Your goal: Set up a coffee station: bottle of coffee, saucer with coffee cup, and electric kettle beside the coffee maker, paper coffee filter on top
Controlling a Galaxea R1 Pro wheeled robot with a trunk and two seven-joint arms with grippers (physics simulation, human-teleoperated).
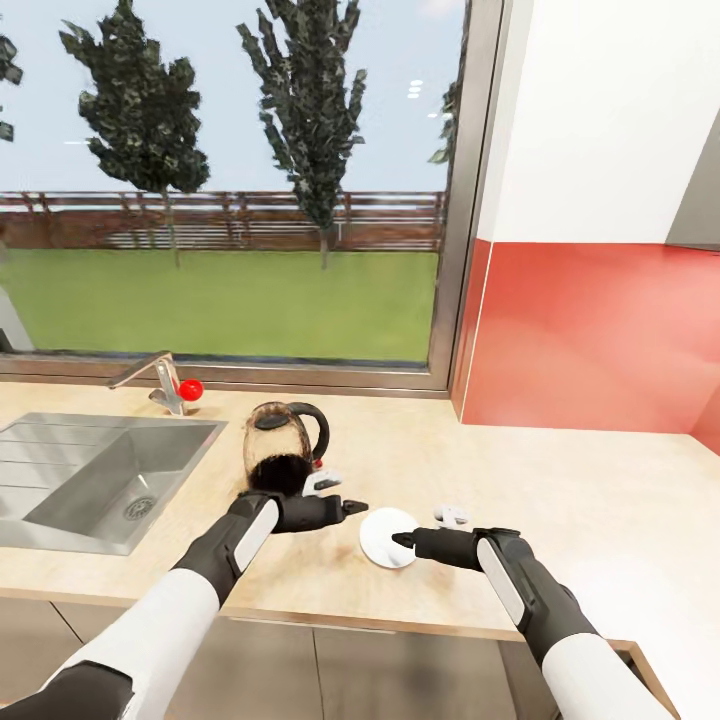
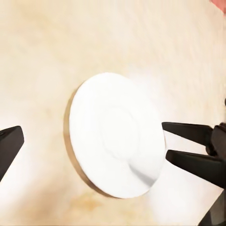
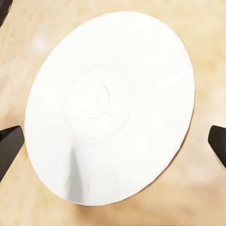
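On the pale wooden countertop, going from left to right, a steel sink is seen set into the surface, with a faucet and a small red ball behind it by the window. Next to the sink, the electric kettle is seen standing upright, its dark handle turned to the right. The left gripper is held just in front of the kettle's base, beside it, with its tips directed to the right toward the saucer. The left forearm is stretched forward and slightly inward from the lower left.

In the left wrist view the saucer is shown lying flat on the countertop ahead of the left gripper, whose fingers are spread wide apart with nothing between them; the right gripper's two dark tips are seen at the saucer's far rim.

The white saucer is placed between the two grippers, near the counter's front edge. The right gripper is held low at the saucer's right rim, its tips pointed left over the plate. In the right wrist view the saucer is seen lying between the fingers of the right gripper, which are parted wider than the plate and are not closed on it; whether they touch it cannot be told. The right forearm is reached in from the lower right, level and angled toward the left. Behind it, a red backsplash is seen under a white wall.
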